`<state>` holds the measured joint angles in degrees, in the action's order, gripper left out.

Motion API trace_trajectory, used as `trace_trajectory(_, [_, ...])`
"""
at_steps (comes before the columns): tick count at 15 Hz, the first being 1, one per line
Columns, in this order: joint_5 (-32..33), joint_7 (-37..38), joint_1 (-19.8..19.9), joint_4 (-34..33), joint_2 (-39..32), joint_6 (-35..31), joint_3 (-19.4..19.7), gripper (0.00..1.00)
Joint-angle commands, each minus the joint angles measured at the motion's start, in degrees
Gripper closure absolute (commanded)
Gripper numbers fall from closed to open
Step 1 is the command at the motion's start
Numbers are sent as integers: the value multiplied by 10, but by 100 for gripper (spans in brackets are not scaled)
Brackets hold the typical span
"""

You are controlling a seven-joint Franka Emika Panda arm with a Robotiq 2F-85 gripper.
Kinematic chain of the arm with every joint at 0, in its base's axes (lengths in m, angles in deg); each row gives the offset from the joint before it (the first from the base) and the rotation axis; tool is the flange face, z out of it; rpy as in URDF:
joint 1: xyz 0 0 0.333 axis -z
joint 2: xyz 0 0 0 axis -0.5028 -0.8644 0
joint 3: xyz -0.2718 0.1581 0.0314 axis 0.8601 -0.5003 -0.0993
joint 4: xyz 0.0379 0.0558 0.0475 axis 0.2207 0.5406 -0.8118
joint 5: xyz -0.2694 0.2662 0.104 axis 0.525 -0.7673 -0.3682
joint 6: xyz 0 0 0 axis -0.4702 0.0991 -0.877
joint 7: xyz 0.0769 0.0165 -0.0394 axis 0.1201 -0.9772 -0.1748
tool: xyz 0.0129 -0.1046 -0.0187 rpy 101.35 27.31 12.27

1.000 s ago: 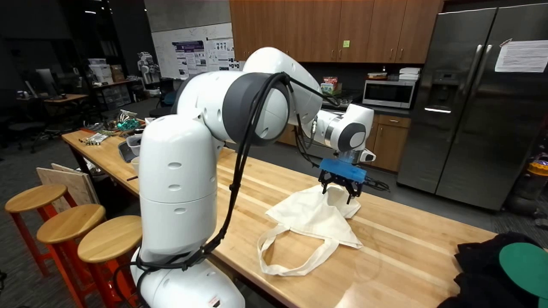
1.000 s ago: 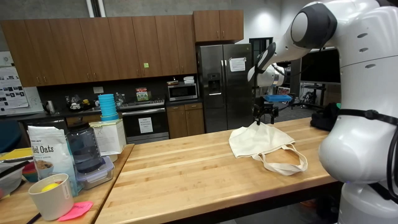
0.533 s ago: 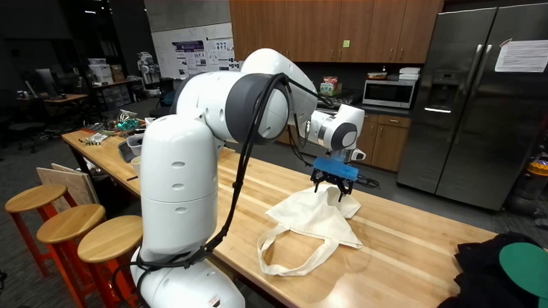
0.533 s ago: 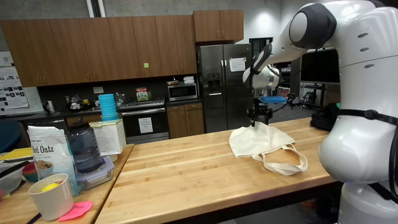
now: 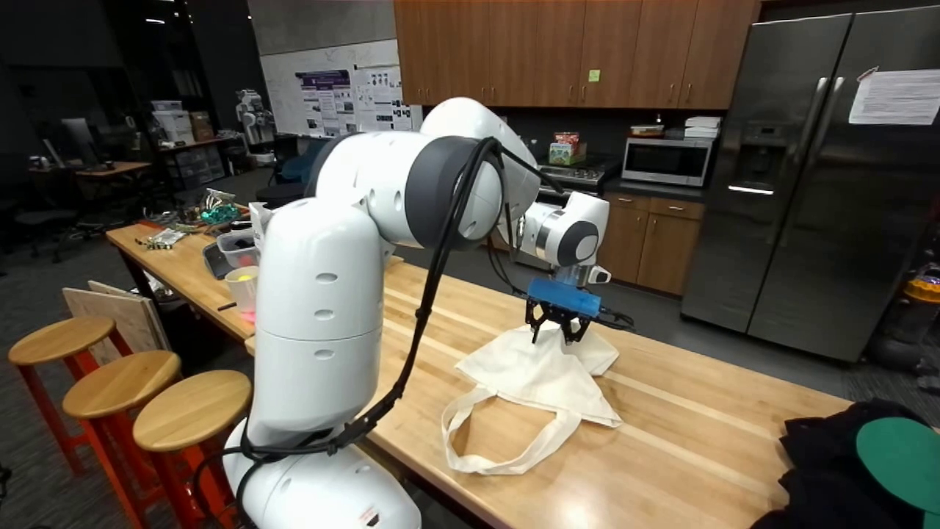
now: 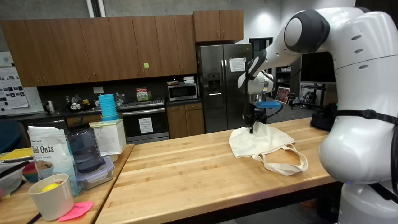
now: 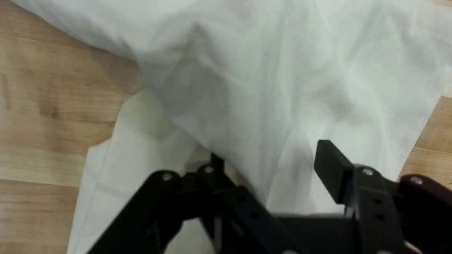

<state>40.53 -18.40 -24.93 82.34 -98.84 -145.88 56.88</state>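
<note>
A cream cloth tote bag (image 5: 540,367) lies crumpled on the wooden table (image 6: 186,180), seen in both exterior views. Its strap (image 6: 289,169) makes a loop toward the robot's base. My gripper (image 7: 270,157) points down at the raised far part of the bag. The jaws stand apart, partly narrowed, with a fold of cloth between them. In the wrist view the left finger's tip slips behind the fold's edge and is partly hidden; the right finger (image 7: 332,173) is in front of the cloth. Whether the pads touch the fabric I cannot tell.
At the far end of the table, in an exterior view, stand a white cup (image 6: 53,196), an oats bag (image 6: 51,155), a dark jug (image 6: 84,149) and a lidded container (image 6: 96,174). A black item with a green disc (image 5: 899,459) sits at the opposite end. Stools (image 5: 192,408) line one side.
My gripper has shifted across the bag and come down onto its raised fold. The fingers have drawn closer together. The bag itself looks nearly unmoved.
</note>
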Motion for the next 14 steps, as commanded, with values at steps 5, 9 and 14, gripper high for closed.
trace_trajectory(5, [15,15,17,5,7,-35,13,94])
trace_trajectory(9, [22,25,24,9,10,-60,24,100])
trace_trajectory(14, [41,67,33,17,16,-85,43,99])
